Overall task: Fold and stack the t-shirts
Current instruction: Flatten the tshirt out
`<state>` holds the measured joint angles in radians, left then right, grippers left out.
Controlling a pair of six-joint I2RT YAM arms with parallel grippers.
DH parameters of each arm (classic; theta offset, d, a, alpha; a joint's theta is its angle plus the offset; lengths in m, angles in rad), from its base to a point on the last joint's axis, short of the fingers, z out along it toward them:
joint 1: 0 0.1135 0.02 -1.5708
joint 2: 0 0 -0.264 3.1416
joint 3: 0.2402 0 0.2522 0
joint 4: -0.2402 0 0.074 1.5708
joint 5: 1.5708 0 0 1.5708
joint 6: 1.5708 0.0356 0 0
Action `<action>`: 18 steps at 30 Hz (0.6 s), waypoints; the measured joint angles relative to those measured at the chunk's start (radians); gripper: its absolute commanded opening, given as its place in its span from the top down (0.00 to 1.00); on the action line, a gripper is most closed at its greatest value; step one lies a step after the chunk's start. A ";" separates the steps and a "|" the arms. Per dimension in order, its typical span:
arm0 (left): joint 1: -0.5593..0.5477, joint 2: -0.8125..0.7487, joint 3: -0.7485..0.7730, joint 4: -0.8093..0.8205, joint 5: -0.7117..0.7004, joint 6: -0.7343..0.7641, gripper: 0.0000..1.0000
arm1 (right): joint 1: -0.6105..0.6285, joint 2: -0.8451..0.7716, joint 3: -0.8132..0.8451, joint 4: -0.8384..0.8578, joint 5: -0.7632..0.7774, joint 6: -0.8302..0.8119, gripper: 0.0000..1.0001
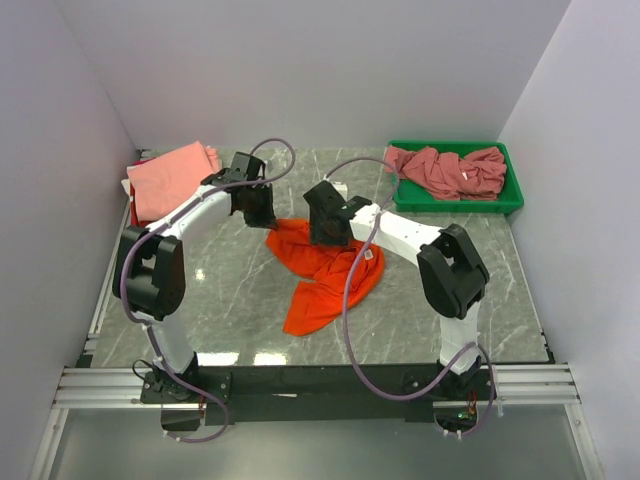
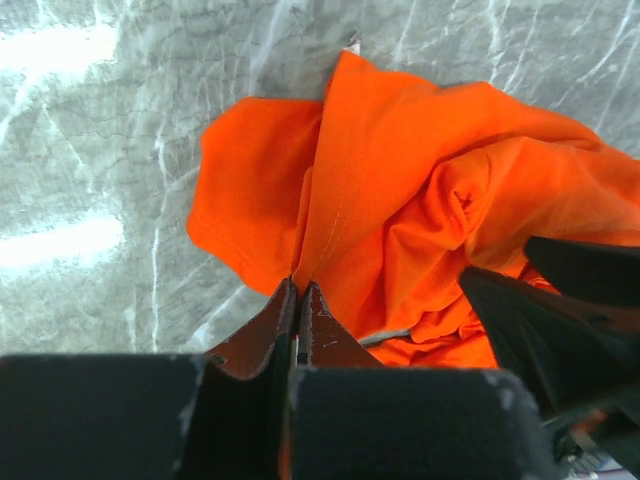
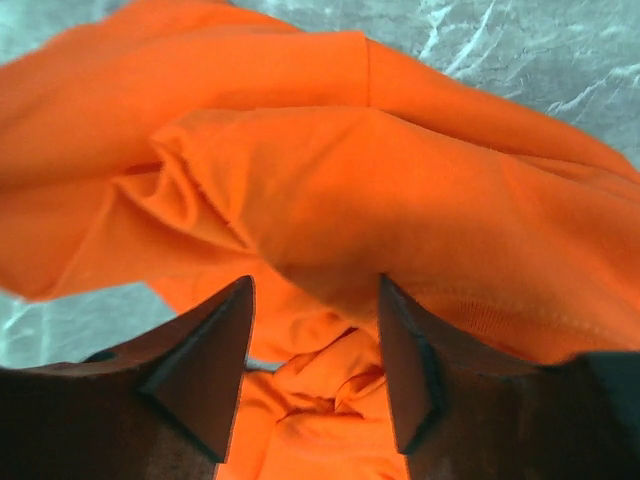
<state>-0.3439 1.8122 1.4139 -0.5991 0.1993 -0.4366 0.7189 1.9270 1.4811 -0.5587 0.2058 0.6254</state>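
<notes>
A bright orange t-shirt [image 1: 322, 283] lies crumpled mid-table. My left gripper [image 1: 262, 218] is at its far left edge, shut on a thin ridge of the orange cloth [image 2: 400, 180]; the jaws [image 2: 298, 285] pinch the fold at their tips. My right gripper [image 1: 328, 238] hovers over the shirt's upper middle, open [image 3: 315, 285], with a bulge of orange fabric [image 3: 400, 200] sagging between its fingers and neither finger pressing on it. A salmon-pink t-shirt [image 1: 170, 178] lies folded at the far left. Dusty rose t-shirts [image 1: 450, 168] are heaped in the bin.
The green plastic bin [image 1: 460, 207] sits at the far right corner. The marble table [image 1: 230, 290] is walled by white panels on three sides. Both arms lean toward the middle, close together, and the right gripper's black fingers [image 2: 545, 320] show in the left wrist view.
</notes>
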 measured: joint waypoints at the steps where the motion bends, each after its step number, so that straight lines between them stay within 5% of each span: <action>1: 0.001 0.000 0.002 0.000 0.005 -0.002 1.00 | -0.002 0.009 0.000 -0.003 0.003 -0.004 0.44; 7: 0.007 0.000 0.055 -0.020 0.034 -0.006 1.00 | -0.016 0.059 -0.001 -0.003 0.003 -0.016 0.67; 12: 0.015 -0.001 0.122 -0.031 0.060 -0.021 1.00 | -0.056 0.071 -0.015 0.003 -0.009 -0.020 0.97; 18: 0.029 -0.006 0.220 -0.076 0.065 -0.030 1.00 | -0.110 0.026 -0.032 -0.005 -0.017 -0.021 1.00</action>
<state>-0.3149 1.8057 1.6337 -0.6754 0.2646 -0.4667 0.6090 1.9526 1.4494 -0.5636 0.1890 0.6044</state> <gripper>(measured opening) 0.033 0.007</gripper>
